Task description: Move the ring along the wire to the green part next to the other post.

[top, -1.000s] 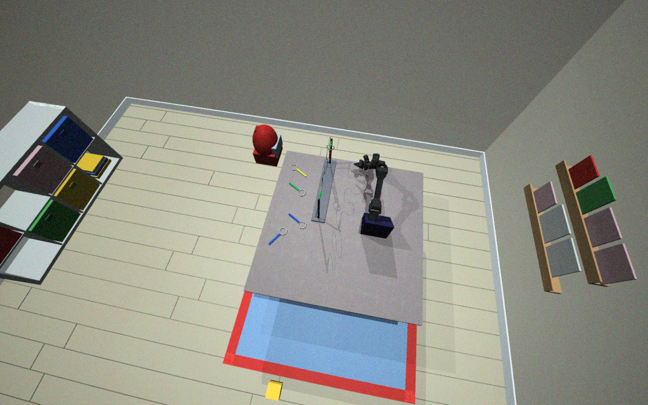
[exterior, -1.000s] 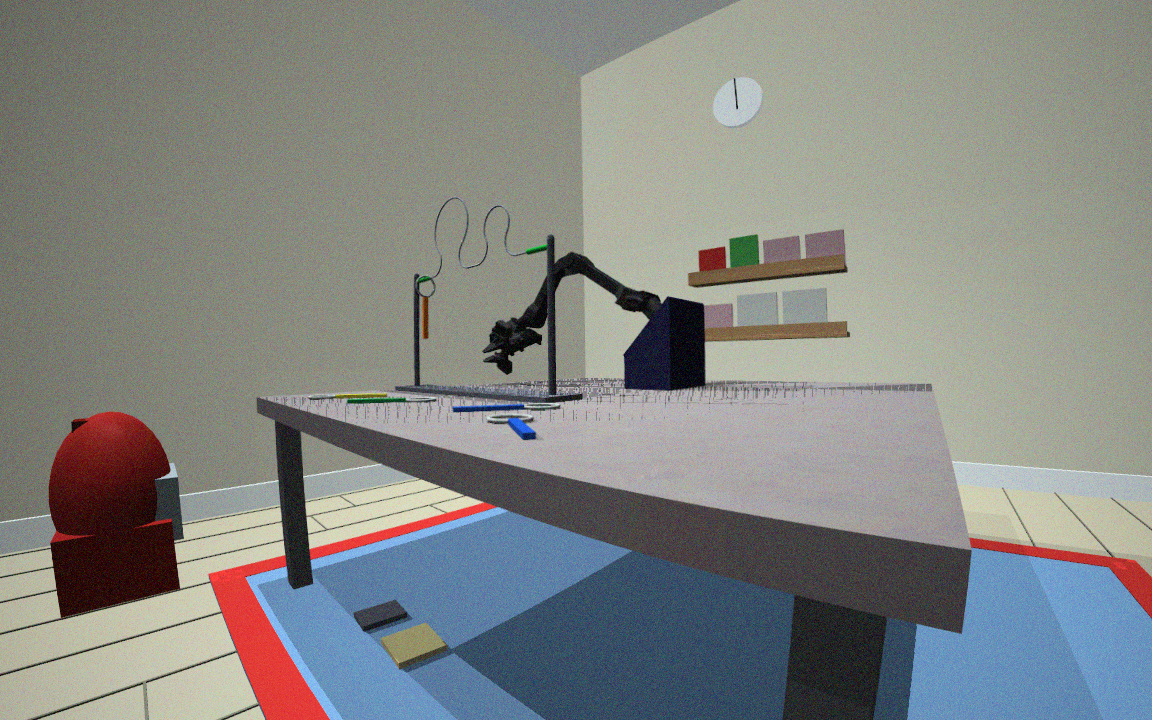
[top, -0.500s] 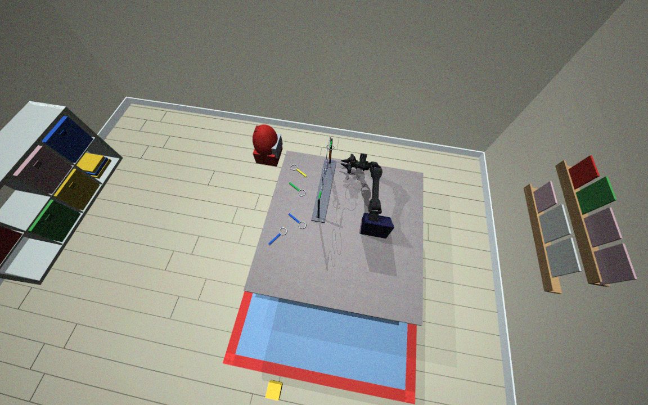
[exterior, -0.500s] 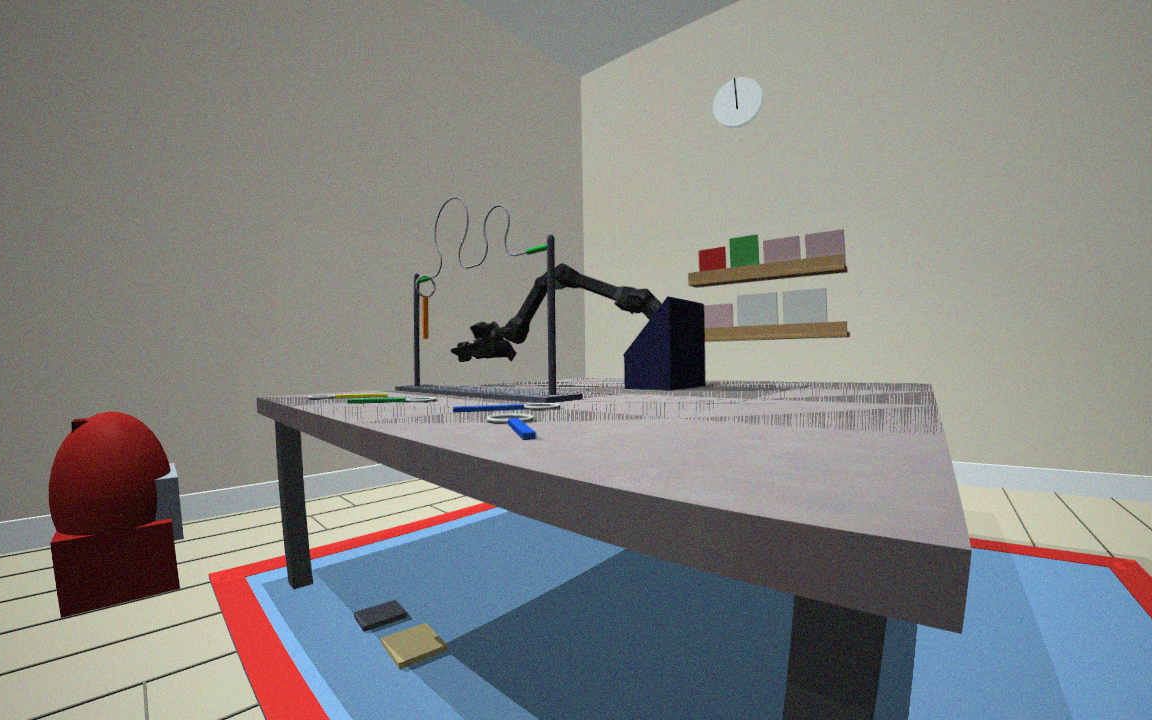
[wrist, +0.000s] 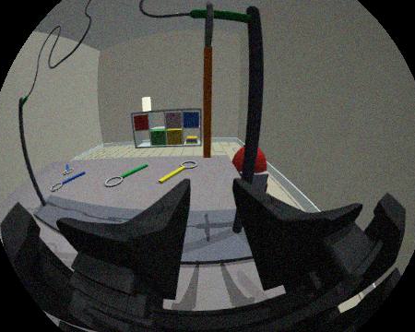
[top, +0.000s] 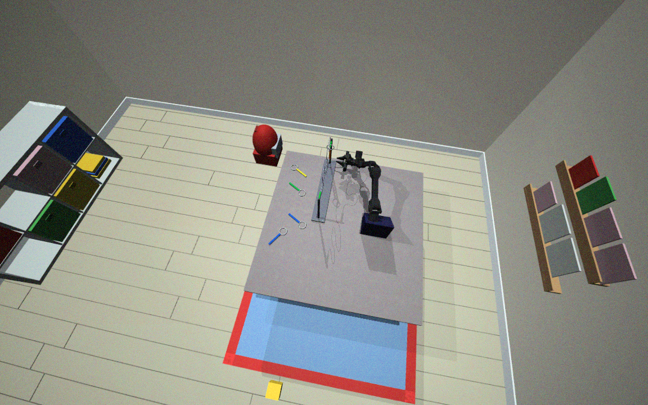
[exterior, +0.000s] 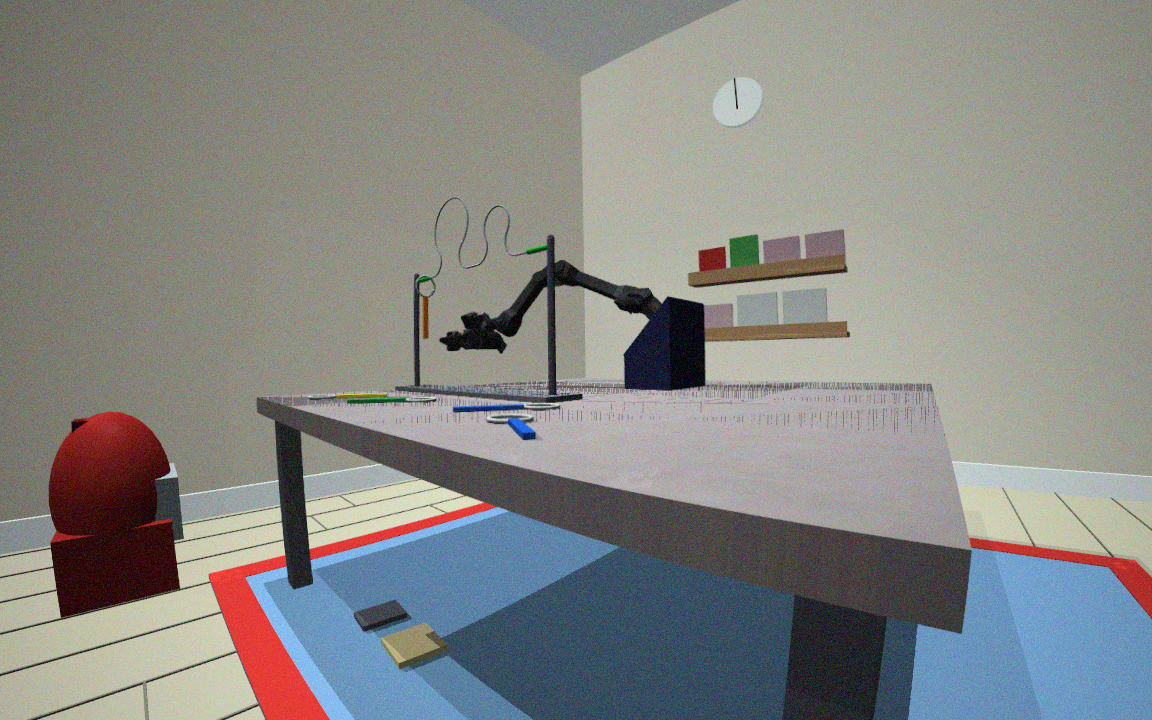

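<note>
The ring (wrist: 209,29) hangs on the green wire part (wrist: 232,17) (exterior: 423,279) beside the near post (wrist: 255,92) (exterior: 416,344). Its orange handle (wrist: 207,101) (exterior: 425,317) points straight down. My gripper (wrist: 211,183) (exterior: 444,340) (top: 338,160) is open and empty, facing the post side. In the wrist view the handle's lower end shows above the gap between the fingertips, farther off; the fingers do not touch it. The thin grey wire (exterior: 436,234) (wrist: 171,16) winds above toward the other green part (exterior: 536,248) (top: 319,194) at the other post (exterior: 551,313).
The posts stand on a grey base (top: 318,220). Beyond it on the table (top: 316,271) lie spare rings with a yellow handle (top: 301,172) (wrist: 171,174), a green handle (top: 294,187) (wrist: 136,171) and blue handles (top: 294,217) (top: 275,238). The near post stands just right of the handle in the wrist view.
</note>
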Controlling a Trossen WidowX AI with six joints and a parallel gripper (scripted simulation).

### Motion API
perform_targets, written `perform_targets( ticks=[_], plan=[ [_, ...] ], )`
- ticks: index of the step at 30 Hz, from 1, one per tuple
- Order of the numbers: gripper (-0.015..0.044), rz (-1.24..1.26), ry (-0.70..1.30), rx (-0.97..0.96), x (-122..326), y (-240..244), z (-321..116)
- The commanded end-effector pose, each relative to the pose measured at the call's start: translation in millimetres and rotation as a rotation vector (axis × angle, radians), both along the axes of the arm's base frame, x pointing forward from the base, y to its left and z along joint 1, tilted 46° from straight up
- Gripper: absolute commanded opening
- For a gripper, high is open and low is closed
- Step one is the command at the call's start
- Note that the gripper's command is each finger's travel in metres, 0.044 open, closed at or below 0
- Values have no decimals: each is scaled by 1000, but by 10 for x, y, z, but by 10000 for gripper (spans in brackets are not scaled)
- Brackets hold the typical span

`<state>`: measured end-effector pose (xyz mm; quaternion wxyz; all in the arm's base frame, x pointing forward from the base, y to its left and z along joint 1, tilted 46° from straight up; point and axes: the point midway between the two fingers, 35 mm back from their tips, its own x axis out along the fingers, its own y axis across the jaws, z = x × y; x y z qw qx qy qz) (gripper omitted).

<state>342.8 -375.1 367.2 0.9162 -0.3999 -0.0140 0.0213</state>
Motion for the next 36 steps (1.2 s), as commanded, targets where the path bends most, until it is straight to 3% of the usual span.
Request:
perform_targets(
  ticks=[1,36],
  plan=[
    [160,-2,-6,-15,138,143,148],
    [160,-2,-10,-13,639,156,162]
  ],
)
